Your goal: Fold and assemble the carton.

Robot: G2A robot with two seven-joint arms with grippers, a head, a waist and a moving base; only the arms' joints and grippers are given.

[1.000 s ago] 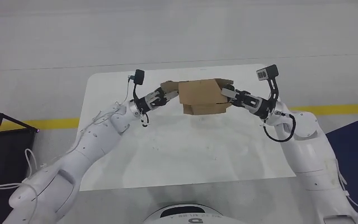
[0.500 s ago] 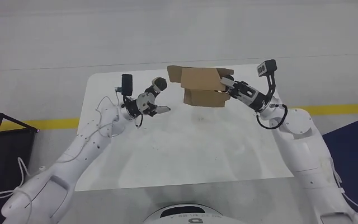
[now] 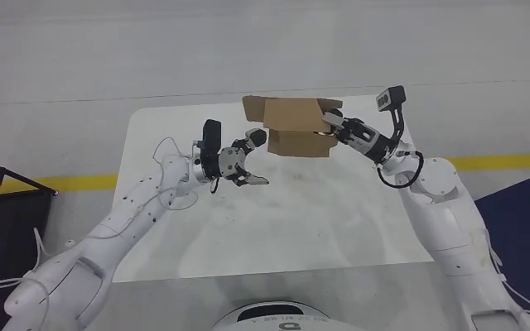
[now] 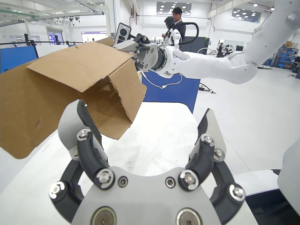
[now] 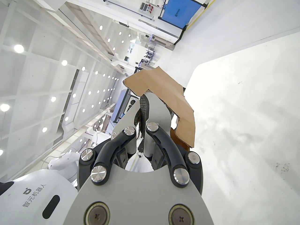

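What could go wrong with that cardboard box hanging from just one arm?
The carton hangs above the table by one edge, pinched only in the right jaws, so it might slip or tear there. The left jaws stand open beside its loose flap; closing in, they could crumple it or knock the carton askew.

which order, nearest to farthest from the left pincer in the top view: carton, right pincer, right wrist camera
1. carton, right beside the open left pincer, not touching it.
2. right pincer, shut on the carton's opposite end.
3. right wrist camera, farther back along that arm.
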